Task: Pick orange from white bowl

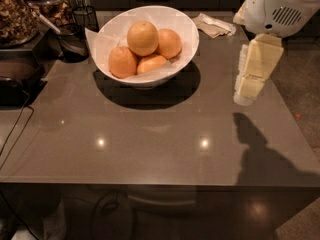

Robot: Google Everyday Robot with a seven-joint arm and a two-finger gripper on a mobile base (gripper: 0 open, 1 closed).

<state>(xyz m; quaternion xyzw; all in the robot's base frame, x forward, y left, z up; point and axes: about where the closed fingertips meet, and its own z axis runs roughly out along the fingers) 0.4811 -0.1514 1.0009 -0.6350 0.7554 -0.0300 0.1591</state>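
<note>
The orange [143,38] is the largest, paler fruit and sits on top of three smaller, deeper-orange fruits in the white bowl [176,68]. The bowl stands at the back middle of the grey table. My gripper [246,95] is cream-coloured and hangs point-down over the table's right side, to the right of the bowl and well apart from it. It holds nothing that I can see. The white arm housing [280,6] is above it at the top right.
A small dark glass cup [72,43] stands just left of the bowl. Jars of dry food [20,11] and a black appliance [12,81] crowd the left edge. A crumpled napkin [215,25] lies at the back right.
</note>
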